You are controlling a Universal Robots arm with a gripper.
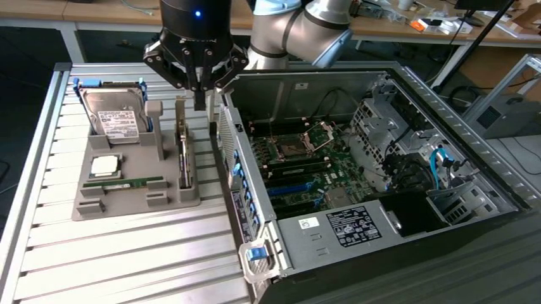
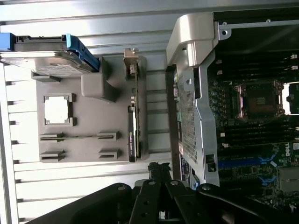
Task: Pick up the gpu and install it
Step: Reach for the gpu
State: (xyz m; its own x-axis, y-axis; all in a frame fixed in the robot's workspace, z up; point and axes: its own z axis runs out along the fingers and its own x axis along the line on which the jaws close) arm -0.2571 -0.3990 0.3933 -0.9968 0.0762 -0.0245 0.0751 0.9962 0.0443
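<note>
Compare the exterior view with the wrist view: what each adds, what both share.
Exterior view adds: the robot arm, the benches behind it, a blue cable inside the computer case, and the end effector from the front, shut and empty near the graphics card. Wrist view adds: a top-down look at the card's upper edge and the black linkages from behind. Shared: the grey tray, the card standing on edge in it, the hard drive, processor chip, memory stick, and the open case's processor socket.

Slatted metal table (image 1: 127, 253); cluttered wooden desk (image 1: 34, 11) behind; dark floor (image 1: 17, 126).
</note>
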